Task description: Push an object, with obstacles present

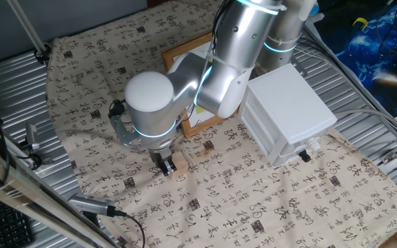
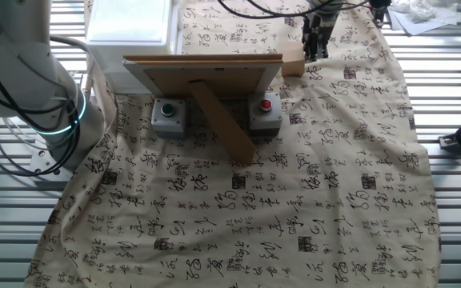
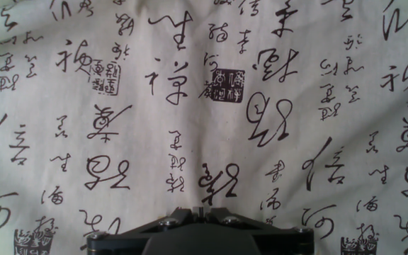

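One small pale tan wooden block (image 1: 180, 164) sits touching the clenched, empty claw (image 1: 165, 165); light, stiff, likely to slide easily on cloth, best pushed low, square against a flat face.

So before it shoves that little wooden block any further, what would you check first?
1. Gripper beside wooden block: ok, apparently touching.
2. Fingers closed for pushing: ok, shut in the hand view.
3. Cloth ahead of the fingers bare: ok.
4. Picture frame apart from block: ok, though close.
5. Drawer unit out of the way: ok.
6. Block's exact path: cannot tell.
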